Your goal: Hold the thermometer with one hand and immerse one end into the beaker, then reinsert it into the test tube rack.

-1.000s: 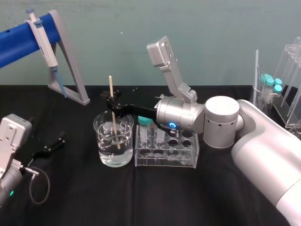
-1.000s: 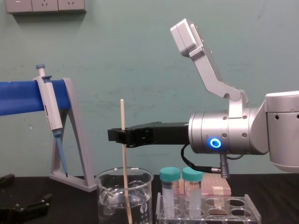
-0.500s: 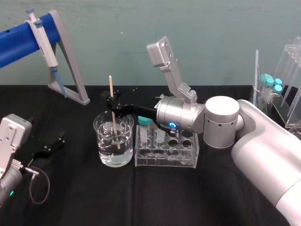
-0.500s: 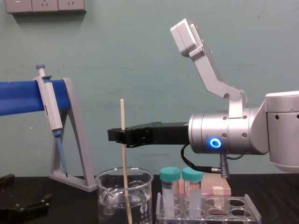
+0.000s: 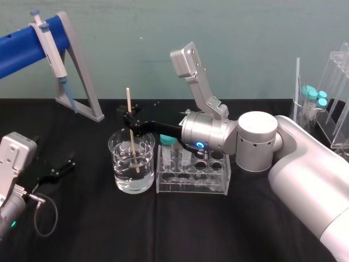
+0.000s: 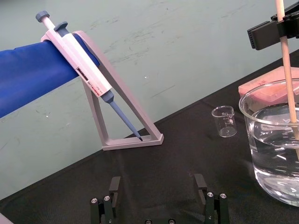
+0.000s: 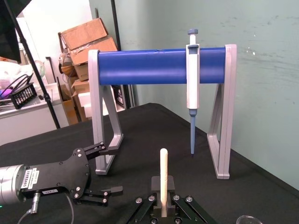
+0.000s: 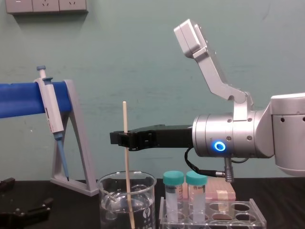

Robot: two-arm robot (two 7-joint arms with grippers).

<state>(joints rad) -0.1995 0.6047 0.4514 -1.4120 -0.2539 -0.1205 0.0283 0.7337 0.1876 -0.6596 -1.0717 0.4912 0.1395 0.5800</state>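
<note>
The black elongated right gripper [image 5: 131, 119] on its silver-white arm is held just above the clear glass cylindrical beaker [image 5: 122, 180], clamped tight on the long, thin, pale cream-pink thermometer rod [image 8: 125, 119]. The black left gripper [image 6: 158, 210] is parked well left of the beaker, fingers spread apart. The low clear plastic test tube rack [image 5: 191, 184] is set just right of the beaker. The rod's lower end is sunk in the water, so immersion is judged done; lifting out and reinsertion into the rack are left.

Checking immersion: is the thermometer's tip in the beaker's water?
In: right gripper holds thermometer upright, its lower end below the beaker waterline.
</note>
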